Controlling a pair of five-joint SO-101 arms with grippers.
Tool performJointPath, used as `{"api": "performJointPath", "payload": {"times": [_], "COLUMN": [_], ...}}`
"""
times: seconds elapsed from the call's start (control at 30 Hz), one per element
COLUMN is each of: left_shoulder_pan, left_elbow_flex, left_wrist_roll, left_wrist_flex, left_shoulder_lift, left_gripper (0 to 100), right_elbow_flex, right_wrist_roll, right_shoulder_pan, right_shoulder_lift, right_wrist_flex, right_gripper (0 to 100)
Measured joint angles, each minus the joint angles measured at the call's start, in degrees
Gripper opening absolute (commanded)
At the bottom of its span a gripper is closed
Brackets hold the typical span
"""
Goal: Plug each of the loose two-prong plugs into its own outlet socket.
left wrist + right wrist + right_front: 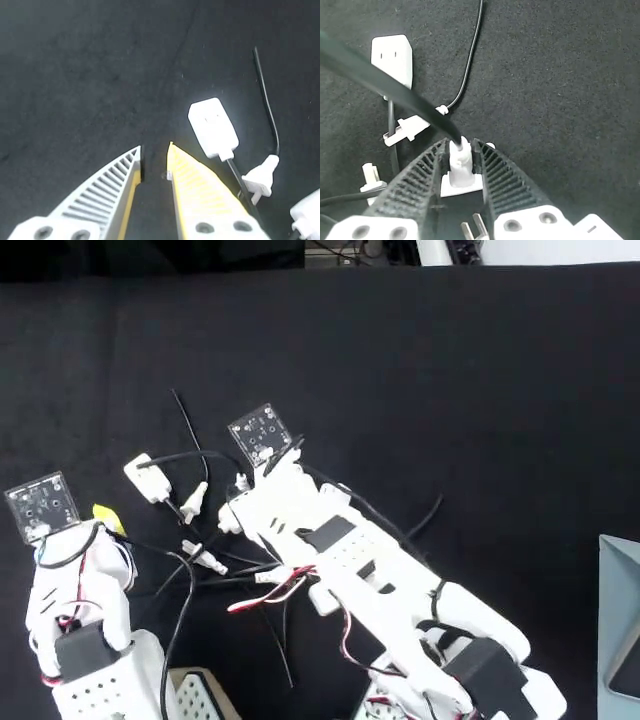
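bright, even light; the outlet socket glares against the black cloth, shadows faint.

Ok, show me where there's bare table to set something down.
Bare cloth: the far side beyond the outlet socket, and right of the right arm up to the grey object. Crowded: plugs and black cables between the arms.

Wide open across the far half and right side of the table. Crowded near the front edge, left of centre, with crossing black cords, scattered loose plugs and a white outlet socket.
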Motion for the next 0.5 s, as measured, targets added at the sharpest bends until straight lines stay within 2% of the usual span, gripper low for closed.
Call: {"api": "performJointPath", "payload": {"times": [0.5], "left_shoulder_pan": [0.0], "left_elbow_flex": [0.1], "left_wrist_roll": [0.0], "left_wrist_flex": [0.0], "left_shoulder_lift": [-0.3], "left_gripper": [10], "right_elbow_flex": [-0.1], "right_wrist_roll": [0.0], "right_shoulder_pan": [-0.4], "right_shoulder_lift": [0.0], "right_wrist_flex": [-1.8], "right_gripper": [1.2]}}
